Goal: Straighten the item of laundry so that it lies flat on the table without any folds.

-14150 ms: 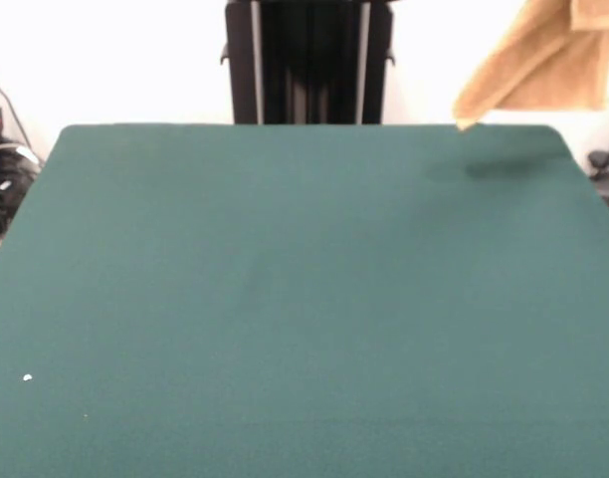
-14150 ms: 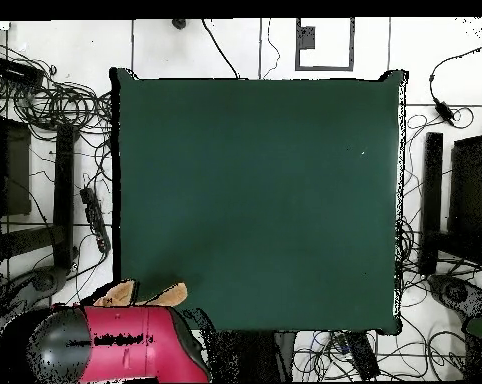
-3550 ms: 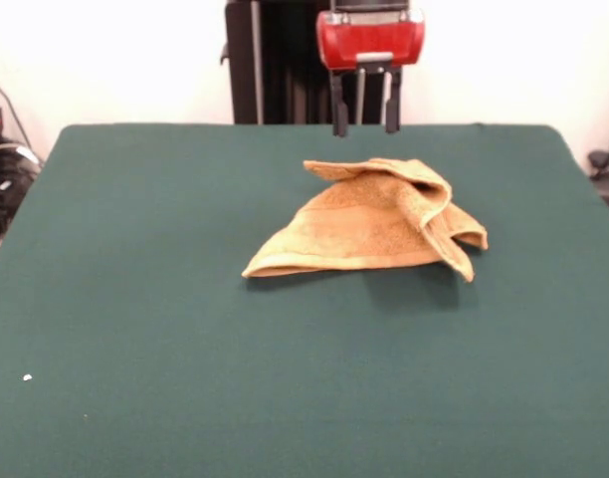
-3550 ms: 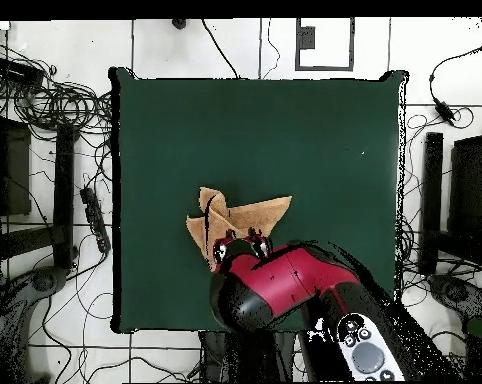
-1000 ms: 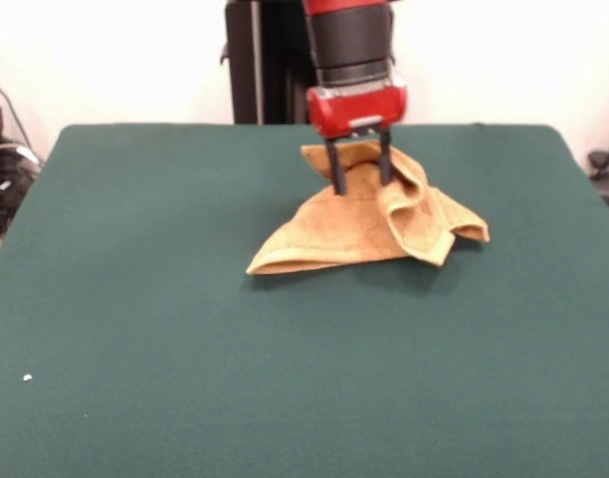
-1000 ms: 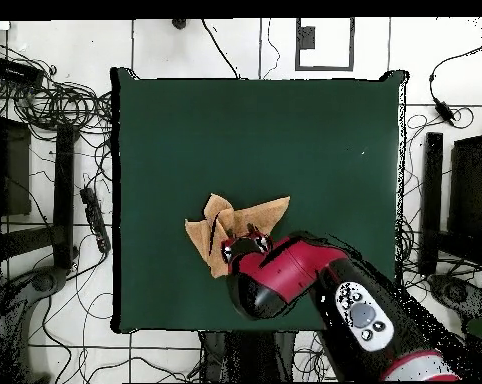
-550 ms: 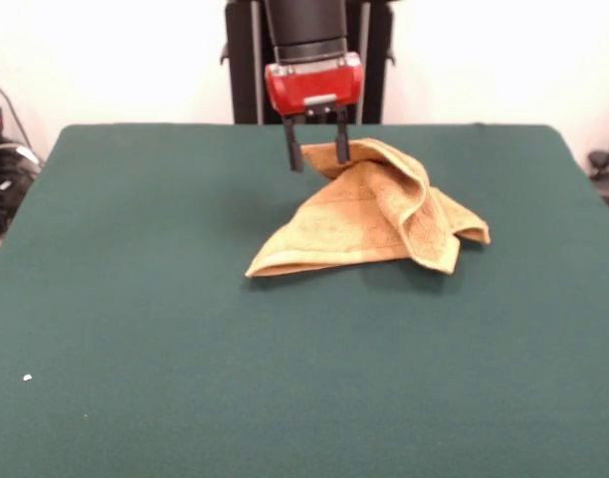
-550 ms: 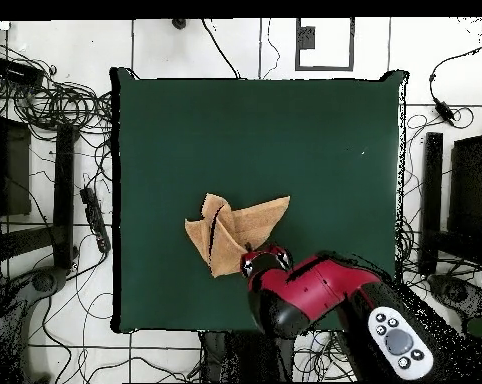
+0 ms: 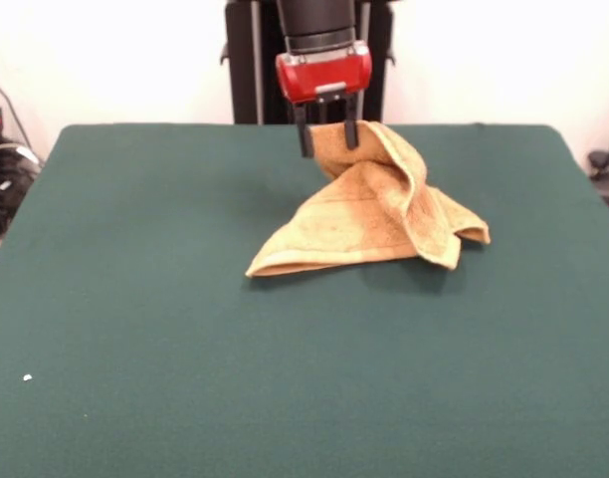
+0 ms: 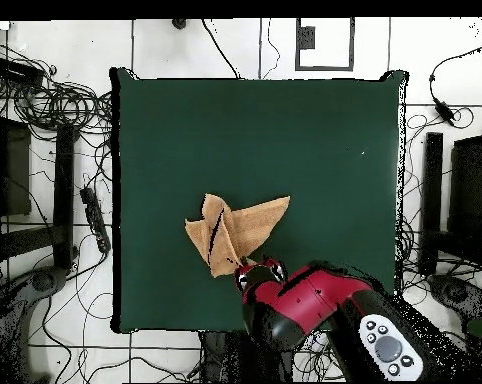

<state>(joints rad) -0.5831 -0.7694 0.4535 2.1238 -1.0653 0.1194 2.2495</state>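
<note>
The item of laundry, a golden-tan towel (image 9: 369, 214), lies crumpled in folds around the middle of the dark green table (image 9: 135, 299). Its far corner is pulled up off the cloth top into a peak. My gripper (image 9: 327, 142) hangs at that peak, its two dark fingers (image 9: 304, 141) standing on either side of the raised corner and holding it. From above, the towel (image 10: 235, 230) shows as a folded, pointed shape, and the gripper (image 10: 260, 270) sits at its edge nearest the robot's base.
Green table surface surrounds the towel on all sides. Cables and dark equipment (image 10: 45, 150) lie on the floor beyond the table's edges. A small white speck (image 9: 27, 377) sits near the front left of the table.
The gripper came off the middle of the towel, moved to its far corner, and has now risen slightly, drawing that corner up into a taller peak.
</note>
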